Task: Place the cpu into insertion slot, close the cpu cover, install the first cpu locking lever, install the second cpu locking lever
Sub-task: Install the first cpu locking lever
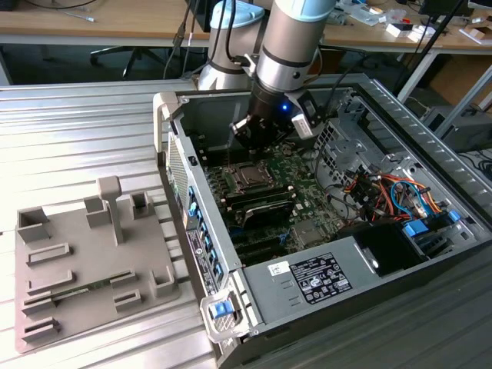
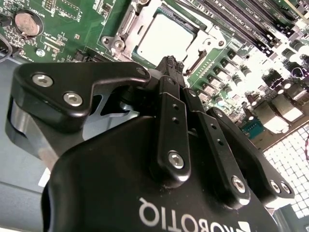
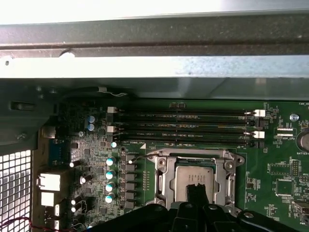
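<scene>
Hovering my gripper (image 2: 170, 62), closed and empty, over seated cpu (image 2: 164, 37); I judge chip light, fragile, edge-hold only

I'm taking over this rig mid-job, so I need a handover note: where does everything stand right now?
The gripper is shut, holding nothing, tips close over the socket.
The cpu sits in the insertion slot; the cpu cover lies flat around it.
Done: cpu placed, cover closed.
Left: both locking levers; whether either is latched, I cannot tell.
</scene>
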Action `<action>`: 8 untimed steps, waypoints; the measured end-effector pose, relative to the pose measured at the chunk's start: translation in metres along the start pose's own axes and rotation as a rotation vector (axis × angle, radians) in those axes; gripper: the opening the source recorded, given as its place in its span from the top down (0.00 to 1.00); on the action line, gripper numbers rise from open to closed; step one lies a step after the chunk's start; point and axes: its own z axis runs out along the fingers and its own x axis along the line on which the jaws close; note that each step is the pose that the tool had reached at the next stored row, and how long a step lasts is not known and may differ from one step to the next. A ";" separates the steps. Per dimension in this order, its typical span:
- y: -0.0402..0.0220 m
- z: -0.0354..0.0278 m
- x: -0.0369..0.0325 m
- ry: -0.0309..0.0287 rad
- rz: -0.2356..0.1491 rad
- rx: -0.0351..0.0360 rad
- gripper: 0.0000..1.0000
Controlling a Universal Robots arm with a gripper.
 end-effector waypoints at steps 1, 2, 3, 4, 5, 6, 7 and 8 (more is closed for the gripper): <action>0.0000 0.0000 0.0004 0.0000 0.000 0.0000 0.89; 0.0000 0.0000 0.0008 0.0000 0.000 0.0000 0.89; 0.0001 0.0000 0.0013 0.0000 0.000 -0.0001 0.89; 0.0001 0.0000 0.0015 0.0000 0.000 -0.0001 0.89; 0.0000 0.0000 0.0019 0.0000 0.000 0.0000 0.89; 0.0001 0.0000 0.0022 0.0000 0.000 0.0000 0.89; 0.0001 0.0000 0.0023 0.0000 0.000 -0.0001 0.89; 0.0001 0.0000 0.0024 0.0000 0.000 0.0000 0.89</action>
